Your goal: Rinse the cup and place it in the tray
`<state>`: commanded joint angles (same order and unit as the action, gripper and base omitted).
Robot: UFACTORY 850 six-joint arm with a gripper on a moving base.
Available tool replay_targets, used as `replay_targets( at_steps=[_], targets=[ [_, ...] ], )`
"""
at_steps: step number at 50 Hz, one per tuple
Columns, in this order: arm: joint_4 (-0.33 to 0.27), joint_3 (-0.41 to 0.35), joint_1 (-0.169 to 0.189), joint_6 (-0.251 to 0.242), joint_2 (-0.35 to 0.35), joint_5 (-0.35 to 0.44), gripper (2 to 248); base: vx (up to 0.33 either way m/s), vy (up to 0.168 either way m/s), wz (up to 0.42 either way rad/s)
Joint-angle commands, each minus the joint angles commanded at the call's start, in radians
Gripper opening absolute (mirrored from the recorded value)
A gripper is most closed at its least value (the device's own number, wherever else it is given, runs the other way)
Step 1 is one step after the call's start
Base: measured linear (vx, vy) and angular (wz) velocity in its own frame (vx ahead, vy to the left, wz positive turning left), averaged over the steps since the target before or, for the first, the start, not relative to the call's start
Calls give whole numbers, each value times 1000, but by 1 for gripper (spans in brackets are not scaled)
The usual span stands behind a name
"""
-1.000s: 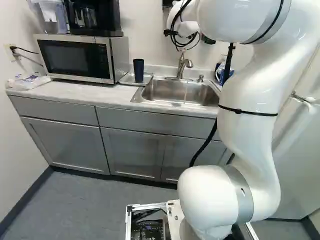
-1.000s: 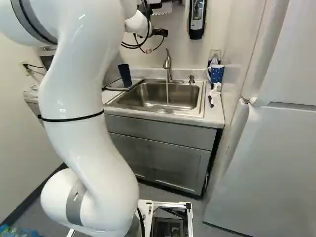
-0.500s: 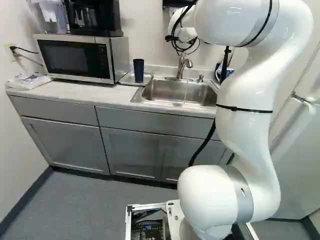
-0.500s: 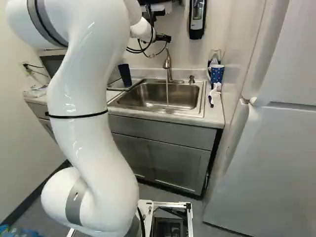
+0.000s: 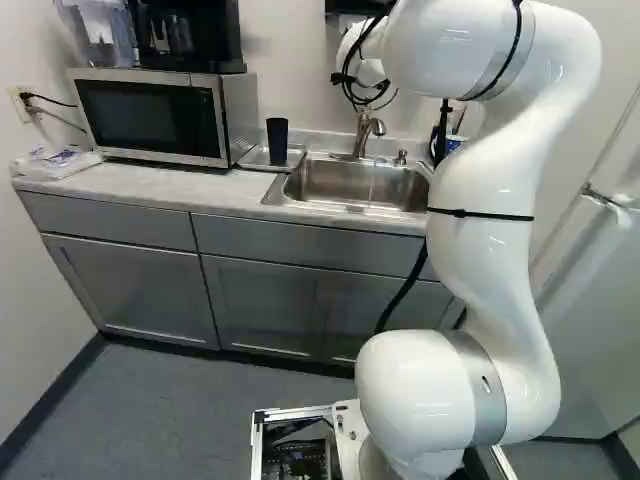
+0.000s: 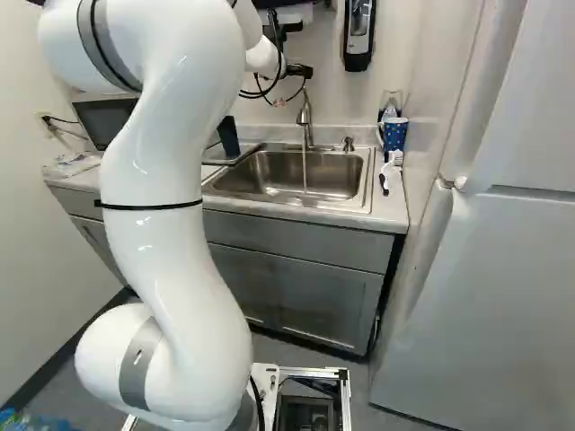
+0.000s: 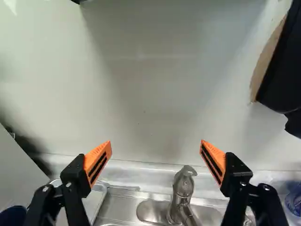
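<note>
White and crumpled, a plastic packet [image 5: 58, 162] is the first thing we see at the left end of the desk [image 5: 170, 182]; taking the sink as our dial's centre, it lies at nine o'clock. Just beside it, at ten o'clock, we have the microwave [image 5: 150, 118], with a clear container [image 5: 102, 32] and a black coffee machine [image 5: 188, 32] on top.

Next comes the dark blue cup [image 5: 277, 141], between nine and ten o'clock, standing in the shallow tray [image 5: 252, 158], well apart from the claw [image 7: 156, 142]. Our wrist view shows the claw's orange-padded fingers spread apart, nothing between them, facing the wall above the faucet.

At the centre is our steel sink [image 5: 352, 184], with the faucet [image 5: 362, 135] at twelve o'clock and a thin stream of water [image 6: 305, 171] falling into the basin. A small soap pump [image 6: 349, 144] stands near one o'clock, and the black dispenser [image 6: 358, 38] hangs on the wall above it. Around two o'clock we find a blue dotted mug [image 6: 394, 135], with a white-headed brush [image 6: 390, 167] nearer three. Farthest right, beyond the desk, we see the white fridge [image 6: 503, 278] toward four o'clock.
</note>
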<state>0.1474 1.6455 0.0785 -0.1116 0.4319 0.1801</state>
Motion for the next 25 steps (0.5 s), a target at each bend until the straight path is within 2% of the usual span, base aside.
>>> replay_targets(
  at_steps=[25],
  targets=[
    [0, 0, 0, 0, 0, -20, 247, 0, 0, 0]
  ],
)
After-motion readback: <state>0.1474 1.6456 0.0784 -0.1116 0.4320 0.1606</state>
